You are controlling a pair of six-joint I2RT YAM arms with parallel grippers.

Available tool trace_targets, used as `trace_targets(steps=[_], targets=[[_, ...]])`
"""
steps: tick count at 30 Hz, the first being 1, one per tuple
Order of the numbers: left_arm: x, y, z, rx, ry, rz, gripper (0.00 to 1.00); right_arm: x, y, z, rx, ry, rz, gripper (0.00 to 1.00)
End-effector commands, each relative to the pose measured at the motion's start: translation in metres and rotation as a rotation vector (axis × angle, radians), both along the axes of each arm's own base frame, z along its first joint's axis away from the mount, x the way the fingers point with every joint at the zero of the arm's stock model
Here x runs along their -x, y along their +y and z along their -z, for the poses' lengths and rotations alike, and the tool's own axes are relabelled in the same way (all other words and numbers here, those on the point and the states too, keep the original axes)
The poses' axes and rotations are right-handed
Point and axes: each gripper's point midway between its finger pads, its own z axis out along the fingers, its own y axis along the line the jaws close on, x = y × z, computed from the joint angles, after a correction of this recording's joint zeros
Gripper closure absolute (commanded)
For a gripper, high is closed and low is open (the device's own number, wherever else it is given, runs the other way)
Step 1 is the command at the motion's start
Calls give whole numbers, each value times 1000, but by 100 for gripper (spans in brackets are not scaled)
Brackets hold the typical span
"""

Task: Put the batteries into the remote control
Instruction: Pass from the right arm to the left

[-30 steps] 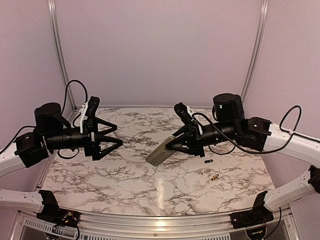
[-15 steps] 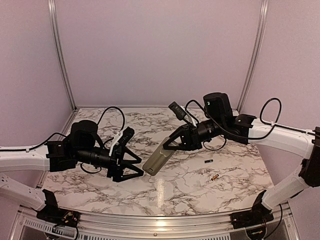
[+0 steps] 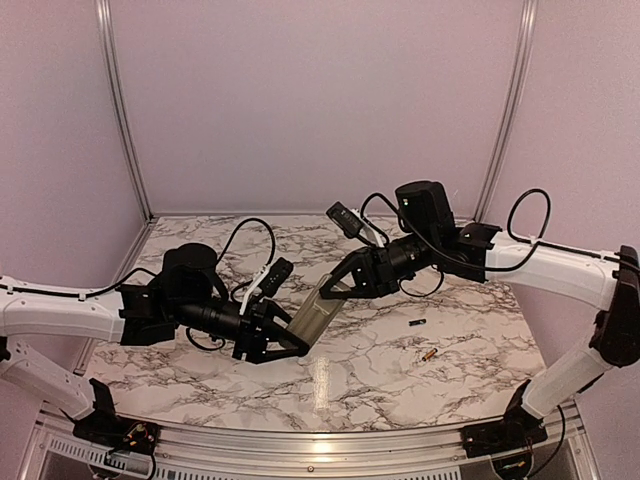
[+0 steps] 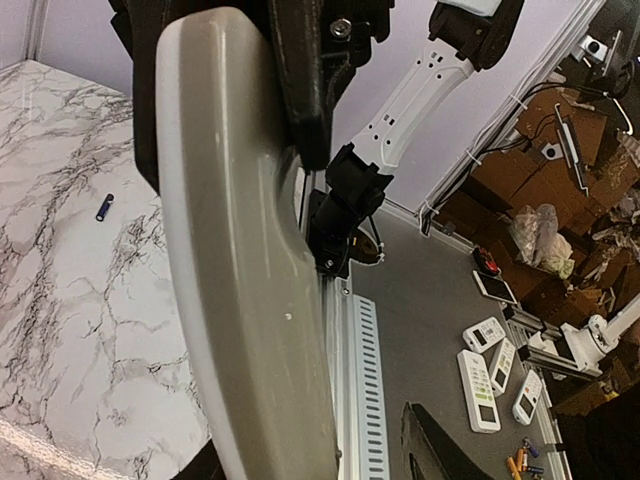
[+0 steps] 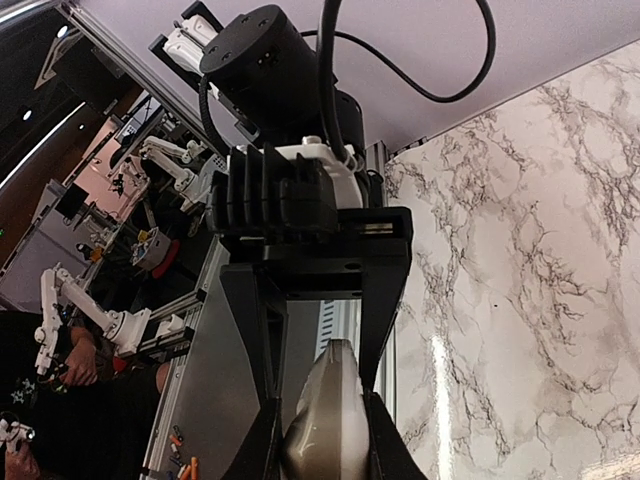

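The remote control [image 3: 313,317], greyish back showing, hangs tilted above the marble table. My right gripper [image 3: 337,289] is shut on its upper end. In the right wrist view the remote [image 5: 325,425] sits clamped between that gripper's [image 5: 325,445] fingers. My left gripper [image 3: 292,341] straddles the remote's lower end. In the left wrist view the remote [image 4: 240,260] fills the space between that gripper's [image 4: 315,462] jaws, with a gap still showing on the right side. A blackish battery [image 3: 417,323] and a gold battery [image 3: 428,354] lie on the table to the right. The dark battery [image 4: 104,207] also shows past the remote.
The marble table [image 3: 200,385] ends in a metal rail at the near edge. Aluminium posts [image 3: 120,110] stand at the back corners against the plain walls. Several spare remotes [image 4: 480,390] lie on a grey worktop beyond the table.
My left arm has swung in from the left, and its wide-open jaws have narrowed around the remote's lower end. The right arm has carried the remote slightly left and lower.
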Motion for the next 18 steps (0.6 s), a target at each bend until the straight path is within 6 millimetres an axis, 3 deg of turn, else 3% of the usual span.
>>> trace_targets(steps=[1, 9, 11, 13, 14, 16, 18], targets=[[1, -9, -25, 84, -16, 23, 55, 6, 6, -12, -13, -11, -33, 100], [-4, -8, -31, 126, -27, -13, 89, 5, 5, -18, -35, -13, -21, 100], [-5, -5, -37, 167, -31, -38, 91, 3, 4, -20, -47, -14, -16, 81], [-8, -1, -42, 202, -41, -69, 93, 0, 2, -23, -64, -18, 2, 32], [-9, 0, -44, 215, -42, -82, 94, 0, 1, -24, -72, -21, 6, 15], [-11, 2, -49, 243, -38, -100, 95, -3, 0, -30, -104, -43, 33, 6], [-14, 2, -54, 283, -27, -116, 95, -4, 0, -34, -134, -43, 51, 4]])
